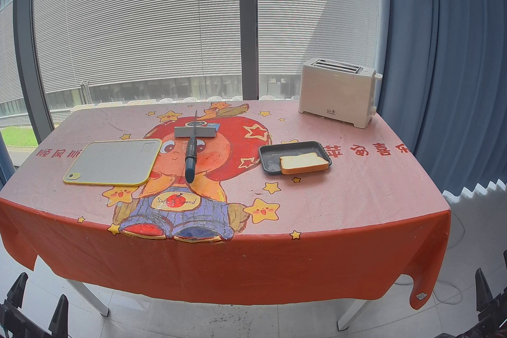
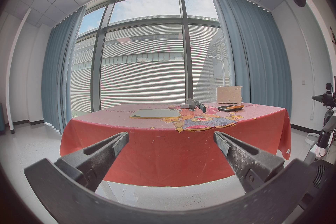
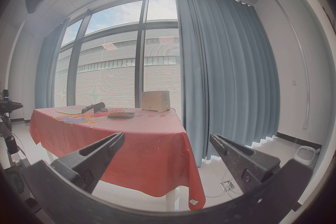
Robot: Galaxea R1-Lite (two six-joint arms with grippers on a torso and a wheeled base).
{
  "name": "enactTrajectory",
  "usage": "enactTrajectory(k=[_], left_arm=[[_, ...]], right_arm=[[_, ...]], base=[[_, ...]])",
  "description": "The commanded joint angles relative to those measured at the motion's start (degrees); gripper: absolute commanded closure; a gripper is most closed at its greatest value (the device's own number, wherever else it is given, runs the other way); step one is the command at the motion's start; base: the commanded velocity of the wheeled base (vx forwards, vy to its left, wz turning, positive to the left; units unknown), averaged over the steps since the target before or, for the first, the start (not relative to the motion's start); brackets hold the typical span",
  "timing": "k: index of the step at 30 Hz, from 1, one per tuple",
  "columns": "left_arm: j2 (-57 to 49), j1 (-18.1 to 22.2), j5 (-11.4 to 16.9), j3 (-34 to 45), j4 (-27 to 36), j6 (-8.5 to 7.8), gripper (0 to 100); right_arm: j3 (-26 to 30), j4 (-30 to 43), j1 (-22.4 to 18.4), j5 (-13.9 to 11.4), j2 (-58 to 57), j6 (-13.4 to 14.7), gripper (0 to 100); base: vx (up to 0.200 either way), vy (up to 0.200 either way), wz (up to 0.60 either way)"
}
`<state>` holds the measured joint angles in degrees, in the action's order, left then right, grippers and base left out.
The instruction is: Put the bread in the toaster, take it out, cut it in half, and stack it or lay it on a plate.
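left claw (image 2: 170, 135) + right claw (image 3: 167, 136): both spread, empty, well off the tabletop (image 1: 348, 191) | bread (image 1: 303, 162): flat on plate (image 1: 270, 158), near toaster (image 1: 338, 91) | risk imo: slice lies low, so a pinch could just shove the plate

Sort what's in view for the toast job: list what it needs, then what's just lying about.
Needed for the job:
bread, lying on the dark plate
toaster
knife
cutting board

Just there:
grey block that the knife lies across
printed tablecloth
blue curtain
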<state>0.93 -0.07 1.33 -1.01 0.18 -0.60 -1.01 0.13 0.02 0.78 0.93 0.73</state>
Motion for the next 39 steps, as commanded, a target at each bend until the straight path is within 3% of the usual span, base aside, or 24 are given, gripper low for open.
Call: enactTrajectory(k=[1, 37, 39], left_arm=[[-0.9, 0.0, 0.0, 1.0, 0.0, -0.02, 0], [-0.9, 0.0, 0.0, 1.0, 0.0, -0.02, 0], [-0.9, 0.0, 0.0, 0.9, 0.0, -0.02, 0]], right_arm=[[0.9, 0.0, 0.0, 0.0, -0.8, 0.0, 0], [0.9, -0.4, 0.0, 0.1, -0.9, -0.2, 0], [0.9, -3.7, 0.0, 0.3, -0.8, -0.1, 0]], base=[[0.0, 0.0, 0.0], [0.0, 0.0, 0.0], [0.0, 0.0, 0.0]])
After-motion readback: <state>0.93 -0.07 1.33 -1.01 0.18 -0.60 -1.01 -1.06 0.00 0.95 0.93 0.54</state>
